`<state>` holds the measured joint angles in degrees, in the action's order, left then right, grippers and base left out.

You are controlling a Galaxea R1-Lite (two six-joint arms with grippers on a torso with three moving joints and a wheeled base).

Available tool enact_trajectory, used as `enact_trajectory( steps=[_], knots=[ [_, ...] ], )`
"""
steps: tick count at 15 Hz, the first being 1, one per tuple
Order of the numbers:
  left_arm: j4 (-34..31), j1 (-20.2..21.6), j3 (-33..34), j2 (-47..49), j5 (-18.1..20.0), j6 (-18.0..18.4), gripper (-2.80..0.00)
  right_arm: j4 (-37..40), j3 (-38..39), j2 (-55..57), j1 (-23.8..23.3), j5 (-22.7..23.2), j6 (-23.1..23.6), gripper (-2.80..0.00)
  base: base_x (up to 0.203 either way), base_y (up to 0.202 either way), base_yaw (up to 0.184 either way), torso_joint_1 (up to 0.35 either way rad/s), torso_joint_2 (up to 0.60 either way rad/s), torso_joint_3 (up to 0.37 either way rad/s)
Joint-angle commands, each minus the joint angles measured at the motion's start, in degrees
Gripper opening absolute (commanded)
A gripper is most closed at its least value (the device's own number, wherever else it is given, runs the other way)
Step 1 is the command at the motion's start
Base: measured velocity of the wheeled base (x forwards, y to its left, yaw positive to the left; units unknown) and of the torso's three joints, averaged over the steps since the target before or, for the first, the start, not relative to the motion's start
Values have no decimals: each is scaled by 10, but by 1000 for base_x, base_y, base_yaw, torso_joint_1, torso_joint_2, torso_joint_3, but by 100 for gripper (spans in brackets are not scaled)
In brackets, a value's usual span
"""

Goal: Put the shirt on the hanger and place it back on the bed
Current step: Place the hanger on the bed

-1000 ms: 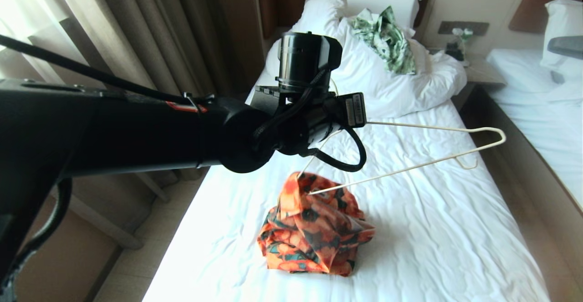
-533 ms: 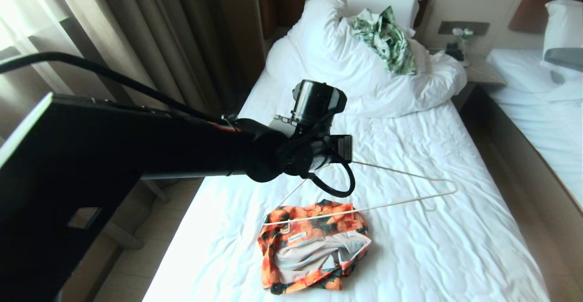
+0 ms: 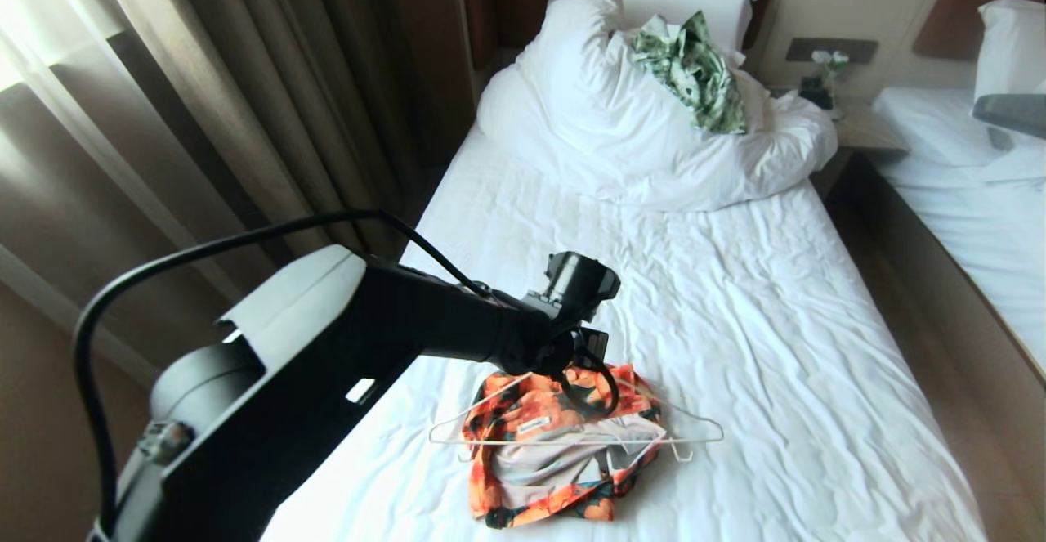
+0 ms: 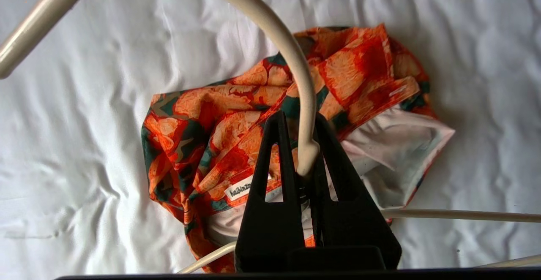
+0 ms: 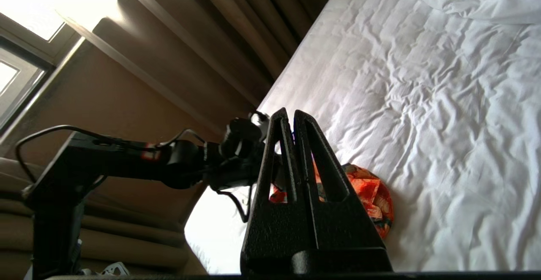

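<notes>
The shirt (image 3: 523,411), orange flowers on dark green, lies crumpled on the near part of the bed (image 3: 776,346) with its pale inside and neck label showing. The cream hanger (image 3: 572,441) is held above it, shoulders sticking out on both sides. My left gripper (image 4: 297,117) is low over the shirt (image 4: 211,119), shut on the neck of the hanger (image 4: 291,52) just below its curved hook. My right gripper (image 5: 289,113) hovers higher and to the right of the shirt (image 5: 372,195), shut and empty.
A green-and-white leaf-print garment (image 3: 695,76) sits on the bunched duvet (image 3: 654,158) at the headboard end. Brown curtains (image 3: 245,100) hang along the bed's left side. A nightstand (image 3: 858,129) and a second bed (image 3: 981,199) stand to the right.
My left arm has come down and forward, lowering the hanger toward the shirt. The shirt, lifted at one end before, has slumped flat with its inside showing.
</notes>
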<state>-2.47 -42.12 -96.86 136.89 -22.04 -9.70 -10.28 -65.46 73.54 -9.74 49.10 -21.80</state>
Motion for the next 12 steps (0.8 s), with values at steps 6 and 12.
enact_trajectory(
  steps=[6, 12],
  knots=[
    [-2, 22, -81, 112, 43, 6, -280, -1, 3, 5, 24, 3, -1, -280, 0, 0, 0, 0, 0, 0],
    [-5, 32, -70, 111, 42, 5, 0, -1, 4, 4, 28, 4, -1, -280, 0, 0, 0, 0, 0, 0]
  ],
)
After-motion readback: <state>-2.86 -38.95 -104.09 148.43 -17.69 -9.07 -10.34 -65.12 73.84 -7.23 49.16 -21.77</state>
